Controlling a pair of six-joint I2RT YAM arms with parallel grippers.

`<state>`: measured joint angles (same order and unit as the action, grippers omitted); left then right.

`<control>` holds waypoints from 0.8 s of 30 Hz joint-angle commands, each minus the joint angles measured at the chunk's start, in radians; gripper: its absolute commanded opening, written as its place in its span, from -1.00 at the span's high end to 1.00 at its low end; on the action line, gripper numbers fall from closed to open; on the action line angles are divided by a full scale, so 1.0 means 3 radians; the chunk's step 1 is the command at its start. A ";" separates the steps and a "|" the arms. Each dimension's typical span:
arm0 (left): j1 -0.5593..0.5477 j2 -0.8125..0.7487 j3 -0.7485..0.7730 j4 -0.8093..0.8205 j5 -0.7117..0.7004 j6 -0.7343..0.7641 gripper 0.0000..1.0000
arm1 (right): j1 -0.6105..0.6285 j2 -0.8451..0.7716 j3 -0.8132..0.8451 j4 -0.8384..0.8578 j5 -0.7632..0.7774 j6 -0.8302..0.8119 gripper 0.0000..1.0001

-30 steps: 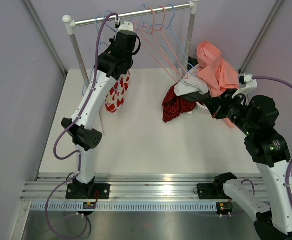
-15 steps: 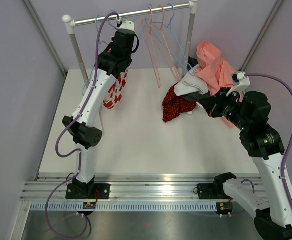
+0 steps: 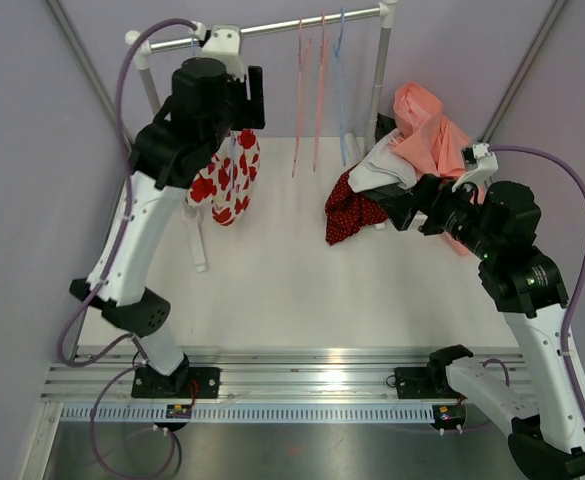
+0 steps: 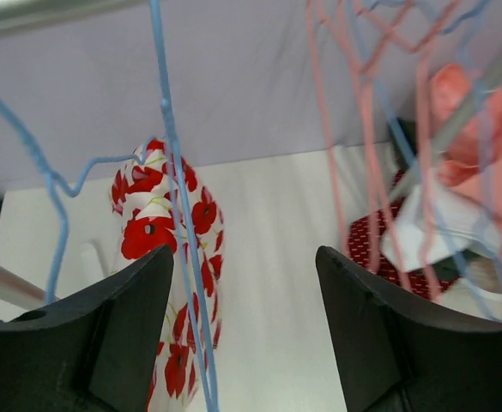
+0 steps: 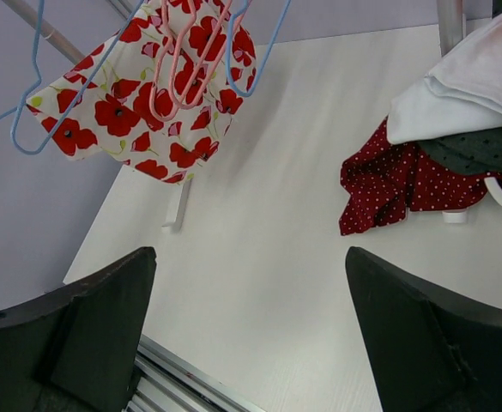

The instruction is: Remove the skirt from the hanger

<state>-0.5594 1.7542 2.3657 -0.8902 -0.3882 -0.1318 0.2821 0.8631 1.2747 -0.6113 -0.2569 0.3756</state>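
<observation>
up at the left end of the rail [image 3: 272, 27] the skirt [image 3: 227, 185] hangs, white with red poppies. it looks to be on the blue hanger [image 4: 180, 215], whose wire crosses in front of it in the left wrist view. none of it has come free, so the task is at its start: getting hold of hanger and cloth.

the left tool [image 3: 250, 97] sits high by the rail, just above the skirt. its jaws stand apart in its own view [image 4: 244, 283]. the blue wire runs through the gap between them, but nothing is clamped. the right tool [image 3: 397, 205] is well apart from the skirt, over by the pile [image 3: 427, 135] of clothes at the right of the desk [image 3: 272, 280]. its jaws are wide apart too and hold nothing [image 5: 246, 283]. from there it looks across the bare desk at the skirt [image 5: 139, 120].

spare hangers [image 3: 321, 80] hang further along the rail, between the two arms.

next, i judge, the left tool should close on the blue wire to steady the hanger. the right arm then has to cross the desk, pinch the cloth low down and draw it off. the thin wire is easy to miss, and the spare hangers may snag the right arm on its way.
</observation>
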 commanded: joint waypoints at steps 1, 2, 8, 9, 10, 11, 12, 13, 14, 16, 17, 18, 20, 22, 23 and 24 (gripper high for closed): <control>-0.0073 -0.0548 -0.0021 0.0068 0.0261 -0.0087 -0.42 | -0.0005 -0.0065 0.0041 0.0064 -0.0105 0.0083 -0.99; -0.0073 -0.0646 -0.0113 0.0109 0.0236 -0.0087 -0.42 | -0.0005 -0.0080 0.0041 0.0059 -0.0125 0.0098 -0.99; 0.0019 -0.1087 -0.0814 0.0196 -0.0112 -0.0005 -0.40 | -0.0005 -0.0187 0.0041 -0.0028 -0.0120 0.0124 -0.99; 0.0049 -0.1077 -0.0829 0.0160 -0.0112 -0.0016 -0.40 | -0.0005 -0.0198 0.0041 -0.0063 -0.0120 0.0119 -0.99; 0.0105 -0.1077 -0.0865 0.0109 -0.0087 -0.0036 -0.40 | -0.0005 -0.0228 0.0041 -0.0079 -0.0105 0.0118 -0.99; 0.0136 -0.1067 -0.0891 0.0094 -0.0066 -0.0041 -0.39 | -0.0005 -0.0243 0.0046 -0.0115 -0.0095 0.0118 -0.99; 0.0192 -0.1051 -0.0931 0.0083 -0.0051 -0.0062 -0.39 | -0.0005 -0.0254 0.0051 -0.0145 -0.0090 0.0113 -0.99; 0.0223 -0.1036 -0.0947 0.0068 0.0000 -0.0077 -0.39 | 0.0000 -0.0279 0.0051 -0.0161 -0.0074 0.0103 -0.99; 0.0254 -0.1005 -0.0967 0.0068 0.0041 -0.0087 -0.39 | -0.0005 -0.0290 0.0056 -0.0181 -0.0059 0.0098 -0.99; 0.0340 -0.0954 -0.0993 0.0068 0.0158 -0.0128 -0.38 | -0.0005 -0.0320 0.0056 -0.0237 -0.0033 0.0078 -0.99; 0.0361 -0.0929 -0.0993 0.0068 0.0164 -0.0138 -0.37 | -0.0005 -0.0330 0.0061 -0.0263 -0.0003 0.0052 -0.99; 0.0382 -0.0858 -0.0988 0.0063 0.0164 -0.0154 -0.36 | -0.0005 -0.0336 0.0067 -0.0299 0.0013 0.0042 -0.99; 0.0418 -0.0781 -0.0973 0.0043 0.0123 -0.0164 -0.28 | 0.0000 -0.0351 0.0072 -0.0345 0.0063 0.0001 -0.99; 0.0453 -0.0673 -0.0962 0.0022 0.0108 -0.0184 0.11 | -0.0005 -0.0361 0.0072 -0.0371 0.0104 -0.0035 -0.99; 0.0464 -0.0642 -0.0942 0.0007 0.0092 -0.0200 0.28 | -0.0005 -0.0361 0.0067 -0.0391 0.0110 -0.0045 -0.99; 0.0484 -0.0617 -0.0922 0.0002 0.0077 -0.0250 0.57 | -0.0005 -0.0361 0.0056 -0.0391 0.0120 -0.0050 -0.99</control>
<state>-0.4294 1.5711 2.0636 -0.9016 -0.3679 -0.1886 0.2821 0.7582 1.2747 -0.7132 -0.2489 0.3885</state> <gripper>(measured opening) 0.313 0.993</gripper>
